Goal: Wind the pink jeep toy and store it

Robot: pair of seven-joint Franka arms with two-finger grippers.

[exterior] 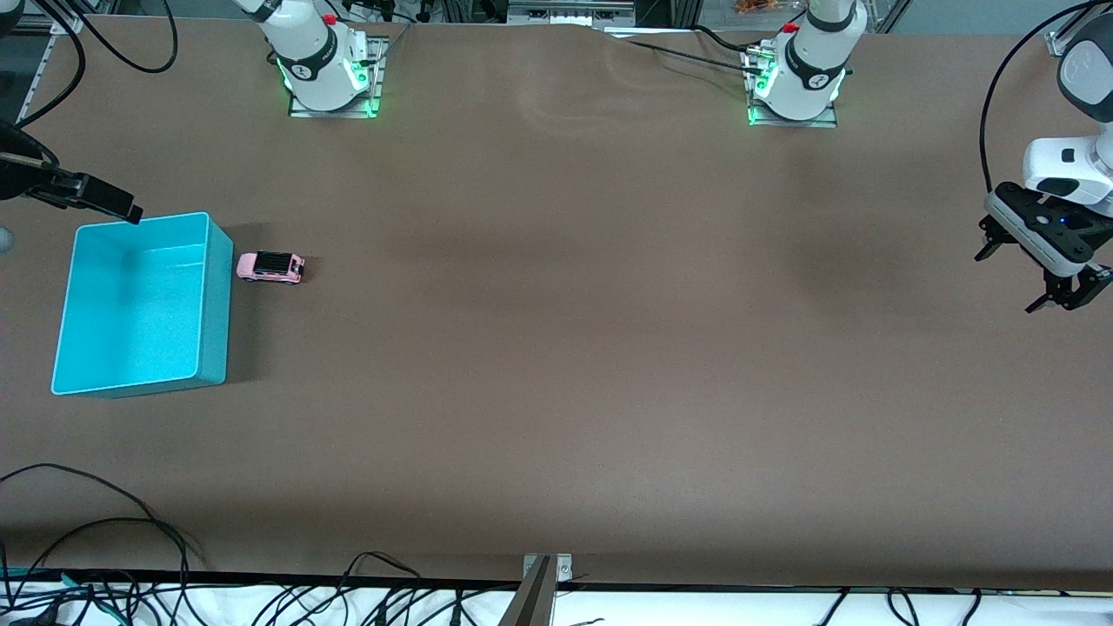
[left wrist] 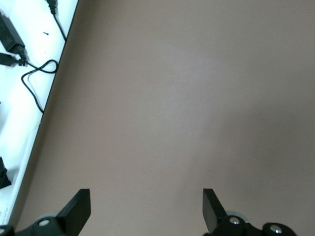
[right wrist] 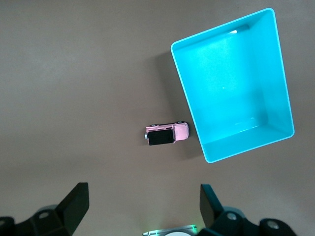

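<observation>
The pink jeep toy is seen on the desk, just beside the turquoise bin. The left hand is held released above the desk's left-arm end. The right hand is held released high above the jeep and bin.

One pink jeep toy, on the table. One turquoise bin, just beside it. Two arms, so two grippers: left gripper and right gripper, each with two fingers spread apart. Both arm bases carry green lights.
</observation>
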